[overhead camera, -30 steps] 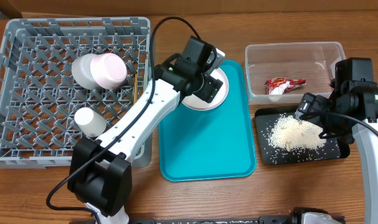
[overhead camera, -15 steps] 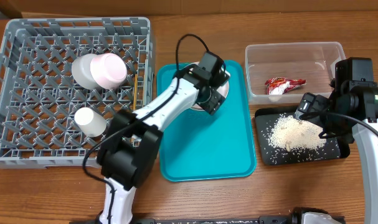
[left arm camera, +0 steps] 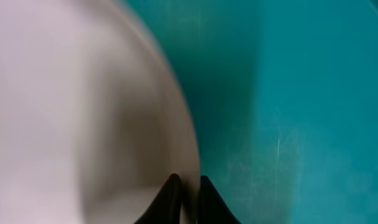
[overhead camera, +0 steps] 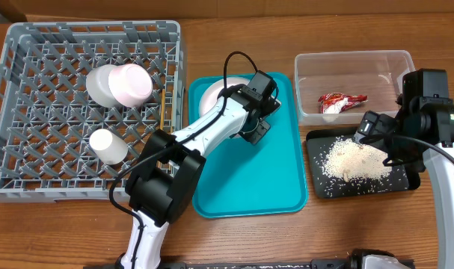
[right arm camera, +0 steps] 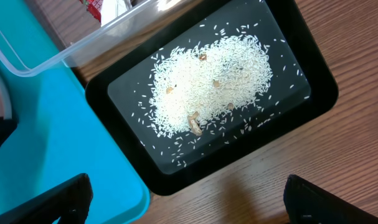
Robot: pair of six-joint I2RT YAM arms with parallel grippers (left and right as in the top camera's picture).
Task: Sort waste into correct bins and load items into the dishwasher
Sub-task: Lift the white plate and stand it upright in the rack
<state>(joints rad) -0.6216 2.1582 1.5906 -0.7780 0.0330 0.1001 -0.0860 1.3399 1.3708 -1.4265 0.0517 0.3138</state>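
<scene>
Grey rack at the bench's left edge already holds bowl and cup. Wrapper lies in the clear tub, rice on the black tray. Left fingers pinch the rim of a plate not yet racked, on the teal tray; right fingers stand spread.

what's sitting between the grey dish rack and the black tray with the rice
The teal tray, holding a white plate gripped at its rim by the left gripper, jaws shut; overhead view shows it.
</scene>
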